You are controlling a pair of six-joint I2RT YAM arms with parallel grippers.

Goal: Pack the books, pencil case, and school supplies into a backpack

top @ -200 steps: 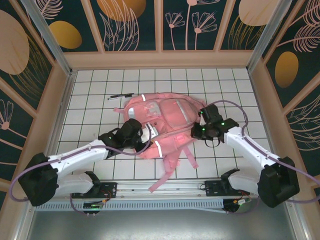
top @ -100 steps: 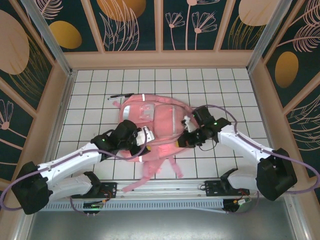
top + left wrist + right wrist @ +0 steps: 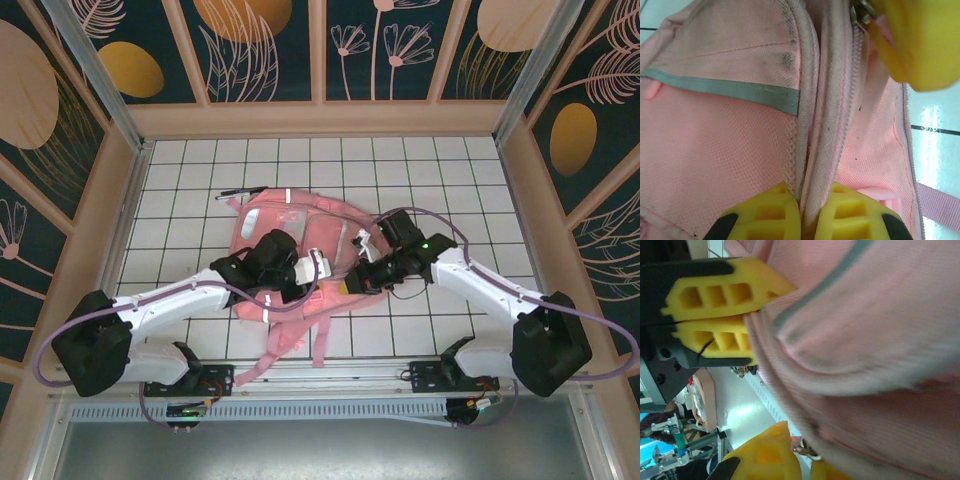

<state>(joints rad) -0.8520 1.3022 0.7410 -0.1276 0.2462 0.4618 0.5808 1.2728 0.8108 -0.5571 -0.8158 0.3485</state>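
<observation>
The pink backpack (image 3: 300, 240) lies flat mid-table, straps trailing toward the near rail. My left gripper (image 3: 312, 276) is at its near edge, and its yellow fingers (image 3: 767, 215) are shut on the zipper seam of the backpack (image 3: 730, 135). My right gripper (image 3: 356, 284) comes in from the right. It is shut on the metal zipper pull (image 3: 808, 452) of the backpack (image 3: 875, 340), a short way from the left gripper (image 3: 750, 317). Two loose dark pens lie beyond the bag's far left corner. The books and the pencil case are out of view.
Wooden walls (image 3: 320, 118) close in the white tiled table (image 3: 450, 180) on three sides. The arm bases stand on a metal rail (image 3: 320, 378) at the near edge. A pink strap (image 3: 262, 357) reaches that rail.
The backpack has slid and turned toward the near left. My left gripper let go and shut again on the zipper seam. My right gripper moved left, still shut.
</observation>
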